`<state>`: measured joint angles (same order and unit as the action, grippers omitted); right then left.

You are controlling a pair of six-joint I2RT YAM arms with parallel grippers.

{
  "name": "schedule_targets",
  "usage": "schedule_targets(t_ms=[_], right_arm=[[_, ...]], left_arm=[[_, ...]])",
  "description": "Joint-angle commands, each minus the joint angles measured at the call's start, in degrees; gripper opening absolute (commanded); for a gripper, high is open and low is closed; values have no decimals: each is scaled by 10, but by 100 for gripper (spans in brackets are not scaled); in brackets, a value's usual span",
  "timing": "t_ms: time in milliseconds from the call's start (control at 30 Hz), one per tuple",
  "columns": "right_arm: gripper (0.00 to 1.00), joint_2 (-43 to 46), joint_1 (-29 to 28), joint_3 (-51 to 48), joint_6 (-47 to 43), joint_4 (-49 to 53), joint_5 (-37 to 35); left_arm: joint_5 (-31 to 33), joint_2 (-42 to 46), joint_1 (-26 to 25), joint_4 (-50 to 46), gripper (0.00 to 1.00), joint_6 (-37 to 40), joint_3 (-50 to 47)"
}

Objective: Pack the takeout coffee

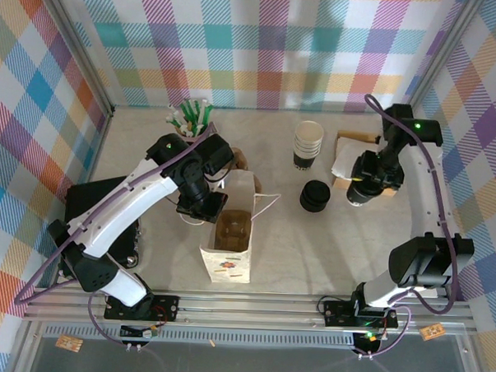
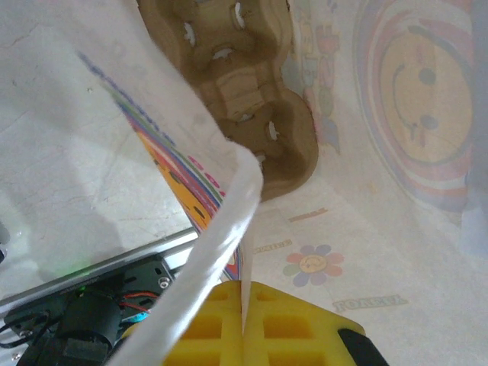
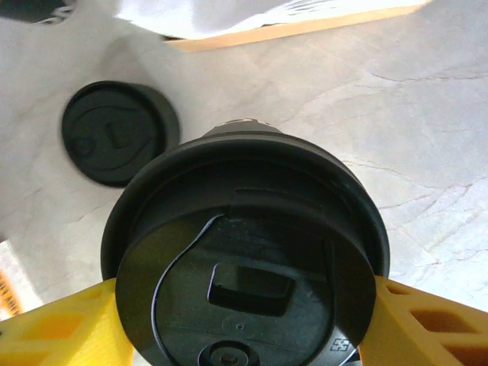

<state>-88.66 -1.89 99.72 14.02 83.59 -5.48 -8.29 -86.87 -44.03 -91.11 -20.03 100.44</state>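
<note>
Counter (image 1: 311, 255), pale and marbled, arm bases at its 6 o'clock edge. Paper bag (image 1: 228, 263), white with printed colours, stands open just toward 7 o'clock of centre, with a brown pulp cup carrier (image 1: 232, 229) inside. Left arm (image 1: 124, 205) comes in from 8 o'clock, and the left jaws are pressed together on the bag's rim at its 9 o'clock side, yellow fingers (image 2: 297, 328) pinching the paper edge. Stack of spare black lids (image 1: 315, 195) sits at 2 o'clock of the bag, apart from it. Right arm (image 1: 421, 185) comes in from 4 o'clock, and the right jaws are spread around the takeout coffee (image 3: 244, 267), yellow fingers (image 3: 53, 335) touching either side of its black lid. The coffee is at 3 o'clock of the lid stack, and whether it rests on the counter cannot be told. White napkins (image 1: 342, 164) lie on a tan board (image 1: 353, 139), just beyond at 12 o'clock of the coffee. Stack of lidless cups (image 1: 307, 145) stands at 1 o'clock. Cup of green-white pens (image 1: 189, 117) stands at 11 o'clock
</note>
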Motion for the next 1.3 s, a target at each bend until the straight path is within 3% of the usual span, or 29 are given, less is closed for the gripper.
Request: schedule_targets(t_ms=[0,567,800,1267], right_arm=[[46,3,-43,50,40,68,5],[42,-23,-249,260,192,185,0],[40,-38,-292,335,237,185,47],[35,-83,-361,428,282,187,70]], left_arm=[[3,17,9,11,0,10,-4],[42,2,10,1,0,24,6],[42,-7,10,-3,0,22,21],[58,-26,10,-15,0,14,47]])
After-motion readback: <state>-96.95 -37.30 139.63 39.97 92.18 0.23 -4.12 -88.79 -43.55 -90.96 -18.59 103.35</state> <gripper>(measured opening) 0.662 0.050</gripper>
